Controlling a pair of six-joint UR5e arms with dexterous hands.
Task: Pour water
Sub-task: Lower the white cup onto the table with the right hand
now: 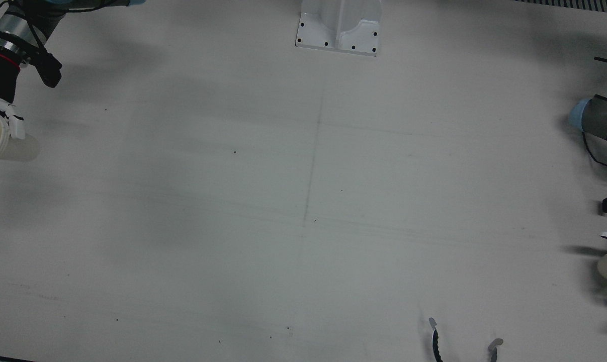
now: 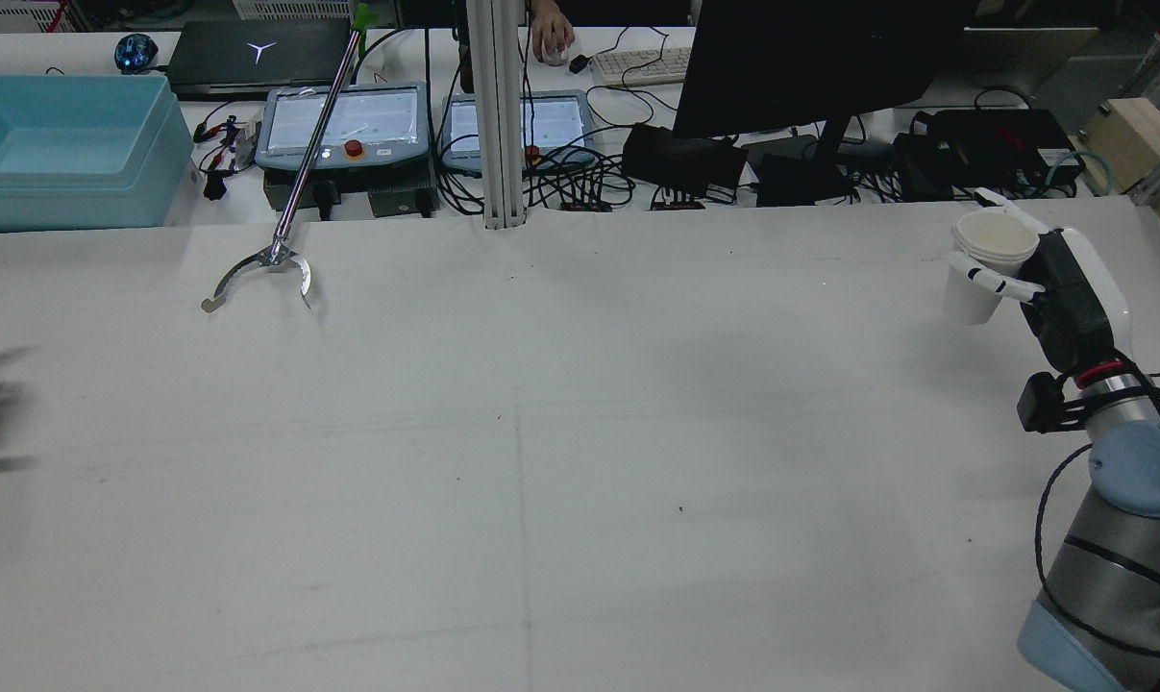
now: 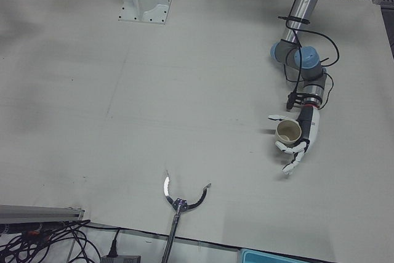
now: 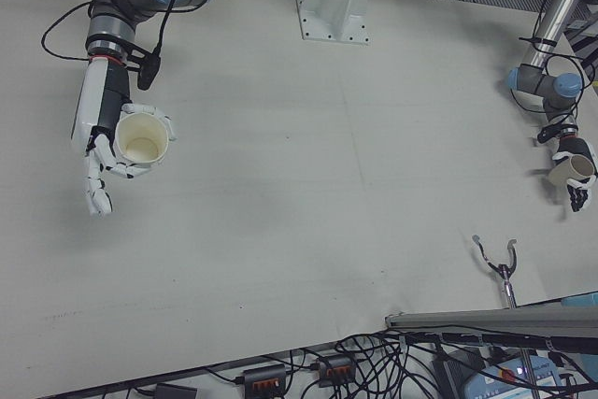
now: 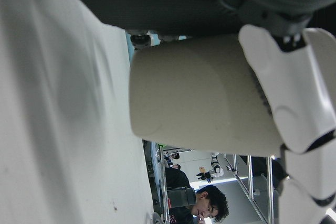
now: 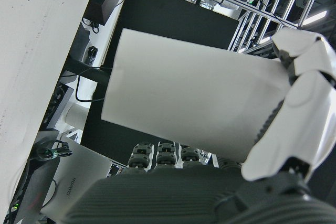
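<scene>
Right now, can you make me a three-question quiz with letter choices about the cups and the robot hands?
1. Where are the two cups?
A. Side by side in the table's middle
B. One in each hand, at opposite ends of the table
C. Stacked by the pedestal

2. What colour are the cups?
A. Off-white
B. Red
C. Blue

3. How does the right hand hold its cup?
A. Upside down
B. Lying flat on the table
C. About upright, mouth up

Answers:
1 B: the right hand grips the right cup at one end, and the left hand grips the left cup at the other.
2 A: both cups look pale cream.
3 C: the right-front view looks down into its open mouth.
</scene>
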